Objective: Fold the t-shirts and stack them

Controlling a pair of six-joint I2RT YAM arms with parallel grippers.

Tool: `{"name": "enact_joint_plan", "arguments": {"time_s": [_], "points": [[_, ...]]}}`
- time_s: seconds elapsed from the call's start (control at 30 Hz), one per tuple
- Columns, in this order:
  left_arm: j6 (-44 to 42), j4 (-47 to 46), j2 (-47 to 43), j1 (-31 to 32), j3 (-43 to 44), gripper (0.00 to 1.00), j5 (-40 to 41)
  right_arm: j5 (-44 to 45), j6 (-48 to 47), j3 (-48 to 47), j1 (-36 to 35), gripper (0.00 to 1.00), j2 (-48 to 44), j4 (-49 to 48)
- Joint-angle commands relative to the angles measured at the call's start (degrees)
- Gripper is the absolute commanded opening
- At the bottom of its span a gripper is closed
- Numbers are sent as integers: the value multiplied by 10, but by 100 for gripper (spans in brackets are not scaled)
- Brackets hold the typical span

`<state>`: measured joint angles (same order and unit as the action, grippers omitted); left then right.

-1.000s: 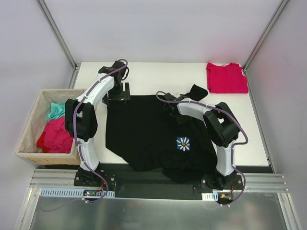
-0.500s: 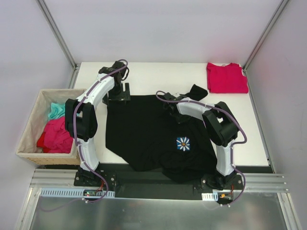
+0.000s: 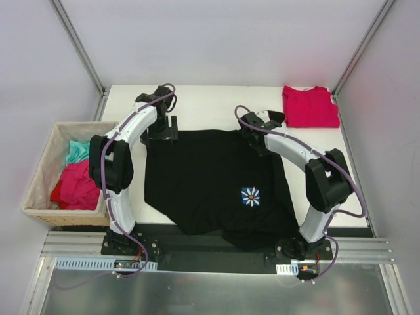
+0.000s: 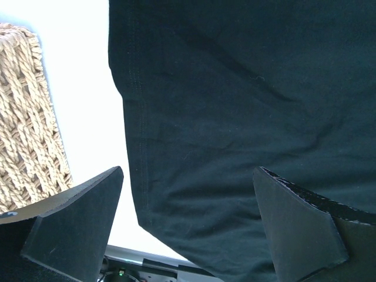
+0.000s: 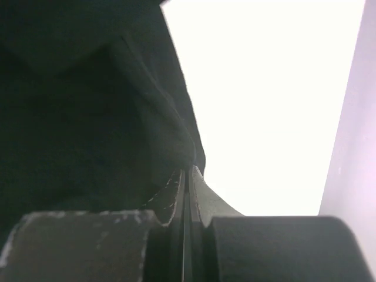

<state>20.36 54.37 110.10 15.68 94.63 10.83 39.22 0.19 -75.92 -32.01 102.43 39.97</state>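
Observation:
The black t-shirt (image 3: 210,177) lies spread over the table's middle, its pale flower-like emblem (image 3: 250,196) facing up. My right gripper (image 3: 252,128) is at the shirt's far right corner, beside the sleeve. In the right wrist view that gripper (image 5: 189,171) is shut, with a fold of the black cloth (image 5: 88,117) pinched in it. At the shirt's far left corner my left gripper (image 3: 163,130) stands open. Its fingers (image 4: 76,223) straddle the shirt's hem (image 4: 235,88) without holding it. The crimson t-shirt (image 3: 310,106) lies folded at the back right corner.
A woven basket (image 3: 39,177) stands off the table's left edge, holding teal and pink cloth (image 3: 75,180). Its weave (image 4: 23,117) shows at the left of the left wrist view. Bare white table (image 3: 216,105) lies behind the black shirt.
My right gripper closed on the black cloth and moved back and to the right, pulling the shirt's far right part flatter. The left arm has not moved.

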Motion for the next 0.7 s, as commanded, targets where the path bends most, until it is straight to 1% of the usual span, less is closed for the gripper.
{"name": "enact_joint_plan", "arguments": {"time_s": [0.0,0.13,0.23,0.67], "points": [[-3,2,-24,1,-11,93,-14,31,6,16,15,1,-29,27],[0,-4,-24,12,-18,93,-13,34,11,26,36,1,-24,31],[3,-22,-23,23,-43,94,-6,38,14,34,49,1,-27,31],[8,-30,58,27,-62,93,-38,15,12,42,103,1,-66,36]]}}
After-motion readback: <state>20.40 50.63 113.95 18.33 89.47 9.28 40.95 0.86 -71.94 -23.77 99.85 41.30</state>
